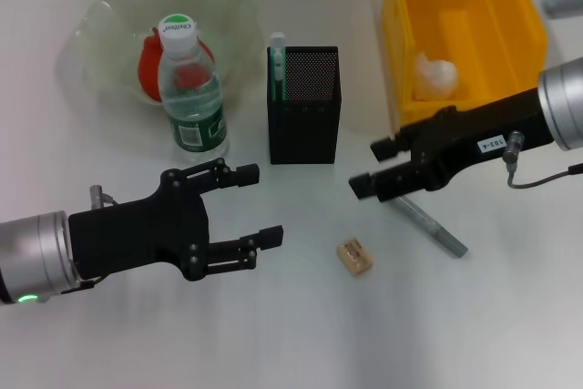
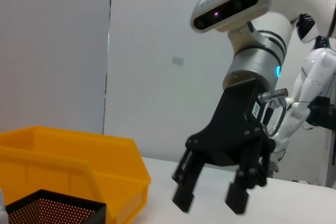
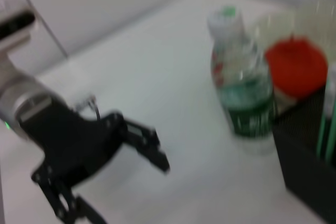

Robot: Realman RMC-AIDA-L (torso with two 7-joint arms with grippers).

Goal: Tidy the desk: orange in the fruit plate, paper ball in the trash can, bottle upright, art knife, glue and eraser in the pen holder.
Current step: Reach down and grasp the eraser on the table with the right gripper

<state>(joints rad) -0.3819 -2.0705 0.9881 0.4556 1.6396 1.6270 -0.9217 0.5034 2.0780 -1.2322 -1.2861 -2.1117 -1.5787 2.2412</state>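
Right pincer (image 1: 372,167) open, empty, above glue (image 1: 434,224), left pincer (image 1: 260,206) open, idle.

Both arms reach inward, the left hand (image 1: 253,205) and right hand (image 1: 371,167) each with fingers spread apart.

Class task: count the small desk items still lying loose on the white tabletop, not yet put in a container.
2: the eraser lies in front of the pen holder; the glue lies beside it, partly under the right tool. Others may be hidden beneath the arms.
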